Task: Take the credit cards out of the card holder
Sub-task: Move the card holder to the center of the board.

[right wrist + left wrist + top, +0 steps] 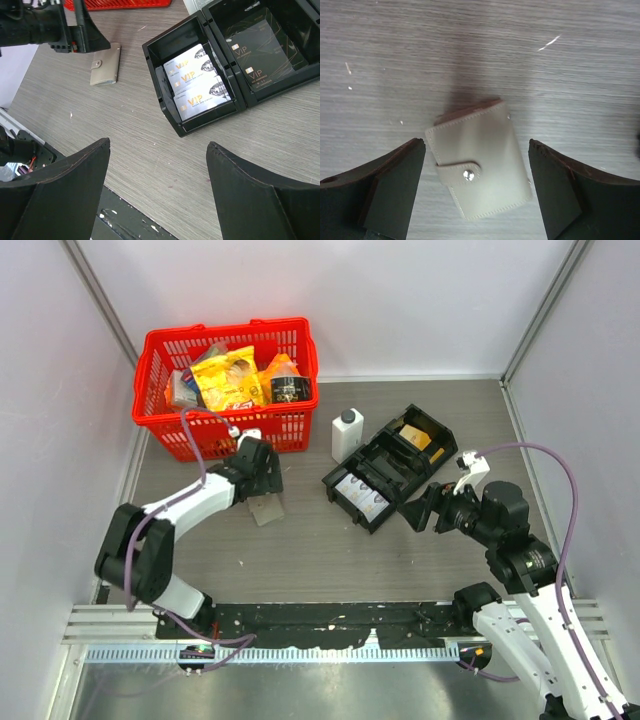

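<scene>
The card holder (479,165) lies flat and closed on the grey wood-grain surface (470,50), its snap tab (465,174) fastened over the left edge. It is framed by the left pincer (476,150), whose fingers are spread wide on either side and are not touching it. In the top view the holder is seen just in front of the red basket (225,330), well apart from the black tray (159,95). Light "VIP" cards (197,82) lie in one compartment of that tray and dark ones in the next. The right pincer (157,145) is likewise spread and empty, held over bare surface near the tray's corner. Whether any cards remain inside the holder cannot be told while it is shut. The step in hand is judged to be getting the holder open. For that, the body would best be pinned or gripped across its short sides, away from the tab, so that the snap stays reachable. The tab should then be caught at its free end and peeled up rather than pulled sideways, since a thin, light holder is likely to slide on this smooth surface. A grip closed over the tab itself is to be avoided, as the flap would be clamped shut.
</scene>
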`<move>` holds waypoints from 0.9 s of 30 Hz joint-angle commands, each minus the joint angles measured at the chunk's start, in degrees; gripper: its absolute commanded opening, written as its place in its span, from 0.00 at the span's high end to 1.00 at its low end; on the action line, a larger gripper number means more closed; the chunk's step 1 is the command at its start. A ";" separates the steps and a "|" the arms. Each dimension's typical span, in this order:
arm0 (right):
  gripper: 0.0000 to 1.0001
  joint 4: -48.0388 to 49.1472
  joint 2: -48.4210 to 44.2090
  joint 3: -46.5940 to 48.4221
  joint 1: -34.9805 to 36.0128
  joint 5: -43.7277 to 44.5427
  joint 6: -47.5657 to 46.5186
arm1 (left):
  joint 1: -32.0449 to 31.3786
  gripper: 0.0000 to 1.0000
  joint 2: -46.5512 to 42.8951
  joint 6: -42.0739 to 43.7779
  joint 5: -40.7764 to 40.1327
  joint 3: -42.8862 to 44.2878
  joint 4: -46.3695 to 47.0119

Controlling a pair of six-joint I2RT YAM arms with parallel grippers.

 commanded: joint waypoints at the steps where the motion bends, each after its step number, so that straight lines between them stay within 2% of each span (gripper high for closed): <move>1: 0.18 2.29 -0.24 -0.47 0.28 -1.03 0.00 | 0.29 0.11 4.19 7.90 -4.54 2.98 3.13; 6: 0.18 2.64 -0.33 -0.56 0.28 -1.82 -0.18 | 0.29 0.09 7.18 10.63 -0.85 2.72 5.78; 13: 0.18 2.91 -0.33 -0.73 0.28 -1.91 -0.26 | 0.29 0.10 9.03 9.67 6.18 0.88 4.82; 20: 0.18 3.08 -0.25 -0.91 0.37 -1.56 -0.09 | 0.03 0.14 0.43 1.25 13.29 -4.21 0.77; 24: 0.18 3.26 0.20 -0.91 0.45 -1.47 0.00 | -2.34 0.16 -5.81 -6.92 19.53 -10.88 2.08; 27: 0.18 3.17 -0.07 -1.00 0.28 -1.38 0.09 | -4.80 0.16 -11.17 -10.10 20.51 -14.67 2.88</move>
